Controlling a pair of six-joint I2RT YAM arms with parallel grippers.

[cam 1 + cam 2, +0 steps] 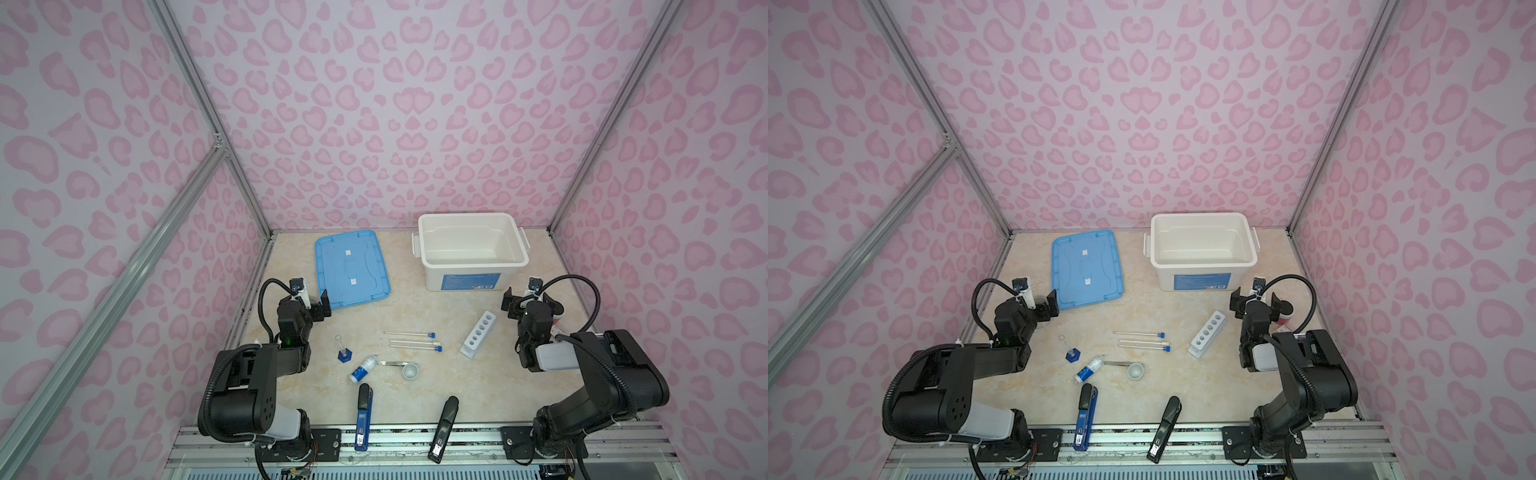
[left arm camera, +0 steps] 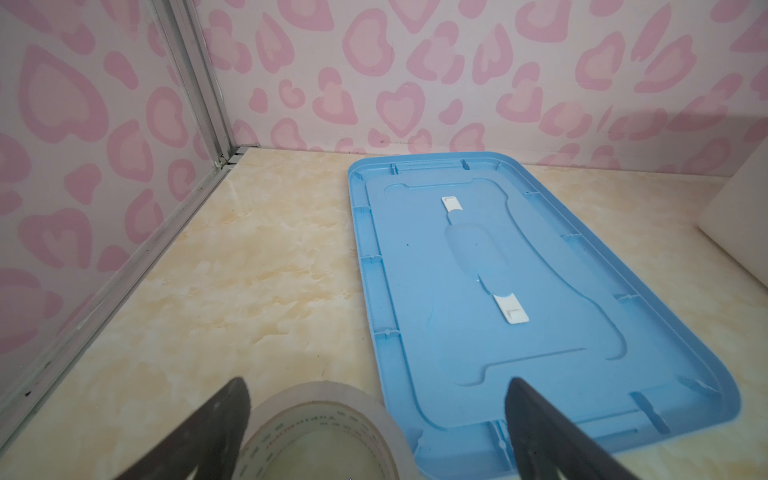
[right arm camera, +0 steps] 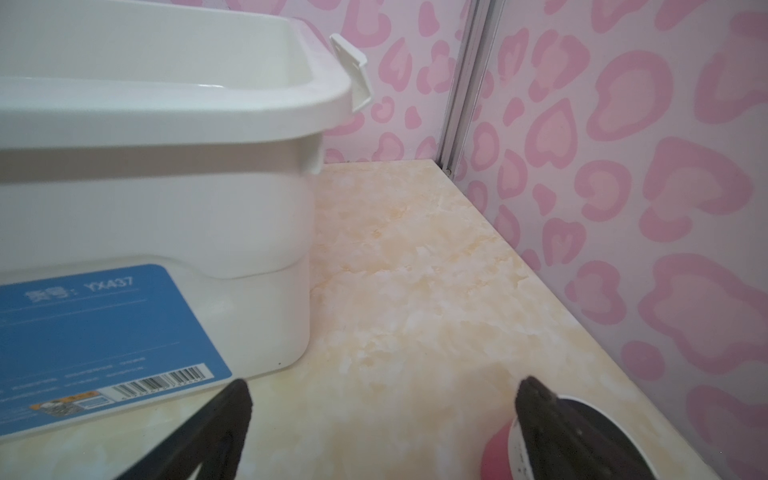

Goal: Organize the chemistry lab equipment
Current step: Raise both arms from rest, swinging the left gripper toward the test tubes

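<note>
In both top views the lab equipment lies mid-table: two test tubes (image 1: 409,333) (image 1: 1139,333), a white holed rack (image 1: 478,334) (image 1: 1207,334), a blue-based clear cylinder (image 1: 344,352), a white-and-blue bottle (image 1: 363,369) on its side, metal tweezers (image 1: 392,363) and a tiny white cup (image 1: 410,371). My left gripper (image 1: 311,301) (image 2: 376,388) stands open at the blue lid's near corner, far from them. My right gripper (image 1: 528,303) (image 3: 384,388) is open over bare table beside the white bin, holding nothing.
A blue lid (image 1: 353,270) (image 2: 498,291) lies at the back left, a white open bin (image 1: 471,249) (image 3: 166,187) at the back right. A tape roll (image 2: 316,399) sits under my left gripper, a pink-and-white round object (image 3: 503,449) by my right one. Blue (image 1: 363,415) and black (image 1: 444,428) stapler-like tools lie in front.
</note>
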